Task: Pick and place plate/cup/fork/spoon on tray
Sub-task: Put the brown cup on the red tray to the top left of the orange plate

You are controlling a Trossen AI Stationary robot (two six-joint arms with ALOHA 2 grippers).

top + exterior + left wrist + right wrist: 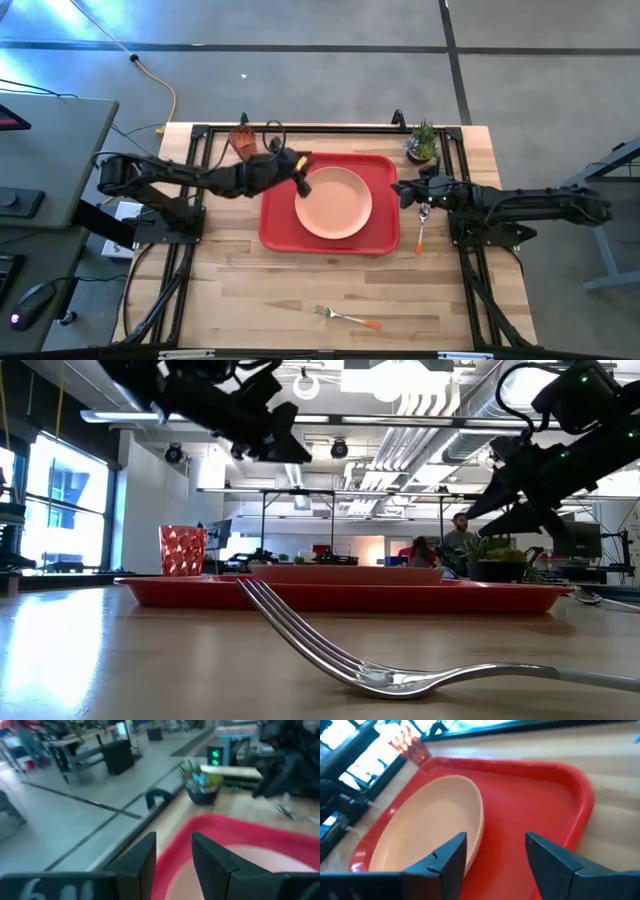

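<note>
While the plate [334,203] already lies on the tray [378,240], we still have three things out on the table [260,300]: the cup [243,139] far-left beyond the tray, the spoon [421,228] just right of it, the fork [347,317] well apart at the near edge. Our left fingers [216,865] hover narrowly parted and empty over the tray's far-left corner; the right fingers [555,857] — wider, empty — hang above the tray's right rim. A low pass could scrape the rim, or nudge the thin spoon away.
</note>
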